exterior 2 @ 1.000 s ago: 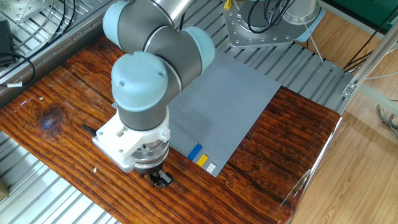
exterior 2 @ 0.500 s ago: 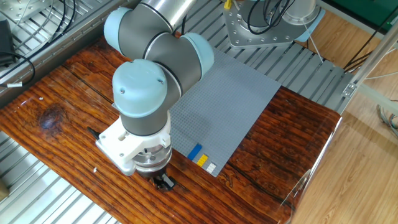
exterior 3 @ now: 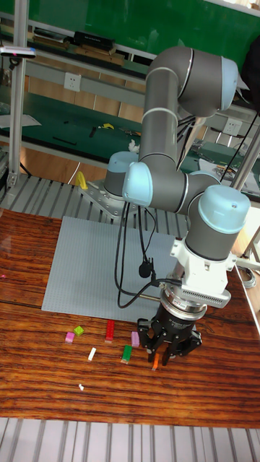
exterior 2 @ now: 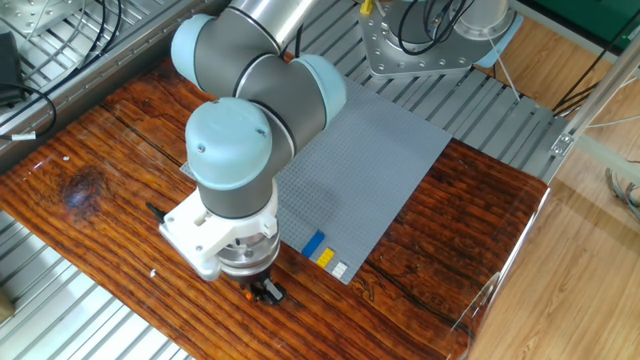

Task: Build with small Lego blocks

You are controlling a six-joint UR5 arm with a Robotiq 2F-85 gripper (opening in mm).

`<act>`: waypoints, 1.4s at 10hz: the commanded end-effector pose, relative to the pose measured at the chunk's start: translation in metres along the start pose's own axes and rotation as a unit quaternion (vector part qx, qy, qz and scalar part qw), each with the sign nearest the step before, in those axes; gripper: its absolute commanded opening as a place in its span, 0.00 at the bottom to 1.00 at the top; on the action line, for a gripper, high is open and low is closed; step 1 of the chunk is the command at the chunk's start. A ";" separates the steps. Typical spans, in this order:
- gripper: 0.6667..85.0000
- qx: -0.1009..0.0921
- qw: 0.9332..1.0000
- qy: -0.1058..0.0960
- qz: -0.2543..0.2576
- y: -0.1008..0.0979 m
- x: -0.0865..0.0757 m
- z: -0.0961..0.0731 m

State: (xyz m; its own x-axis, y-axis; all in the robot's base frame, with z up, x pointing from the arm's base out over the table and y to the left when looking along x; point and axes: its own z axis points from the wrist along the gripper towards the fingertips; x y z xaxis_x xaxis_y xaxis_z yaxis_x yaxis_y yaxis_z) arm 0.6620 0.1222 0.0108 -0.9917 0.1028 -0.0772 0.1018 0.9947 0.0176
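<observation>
The gripper [exterior 3: 159,359] has been shifted slightly rightward along the near table edge and is closed on an orange brick [exterior 3: 154,363]. A pick appears under way. Loose bricks [exterior 3: 110,330] lie left; three [exterior 2: 326,254] are seated on the baseplate [exterior 2: 370,160].

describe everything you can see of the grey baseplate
The grey baseplate is a large flat studded square, plastic by its look, lying flat on the wooden table. A short row of blue, yellow and white bricks sits near one corner. The arm hides part of it in the fixed view. The pincer is off it, beside the loose bricks.
</observation>
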 end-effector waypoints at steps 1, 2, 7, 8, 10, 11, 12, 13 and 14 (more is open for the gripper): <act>0.34 -0.001 1.000 0.012 0.011 0.000 0.007 0.000; 0.34 -0.001 1.000 0.011 0.011 -0.001 0.007 0.000; 0.34 0.000 1.000 0.008 0.011 -0.002 0.005 0.003; 0.33 0.000 1.000 0.007 0.011 -0.002 0.004 0.004; 0.32 -0.001 1.000 0.004 0.012 -0.003 0.002 0.007; 0.29 -0.001 1.000 0.002 0.014 -0.003 0.002 0.006; 0.28 -0.002 1.000 0.001 0.014 -0.003 0.001 0.006; 0.27 -0.003 1.000 -0.001 0.015 -0.003 0.000 0.007; 0.26 -0.004 1.000 -0.004 0.016 -0.003 0.000 0.008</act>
State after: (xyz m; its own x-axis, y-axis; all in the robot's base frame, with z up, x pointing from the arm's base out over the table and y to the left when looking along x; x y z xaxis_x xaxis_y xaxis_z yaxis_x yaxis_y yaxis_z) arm 0.6603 0.1186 0.0033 -0.9895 0.1223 -0.0767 0.1216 0.9925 0.0136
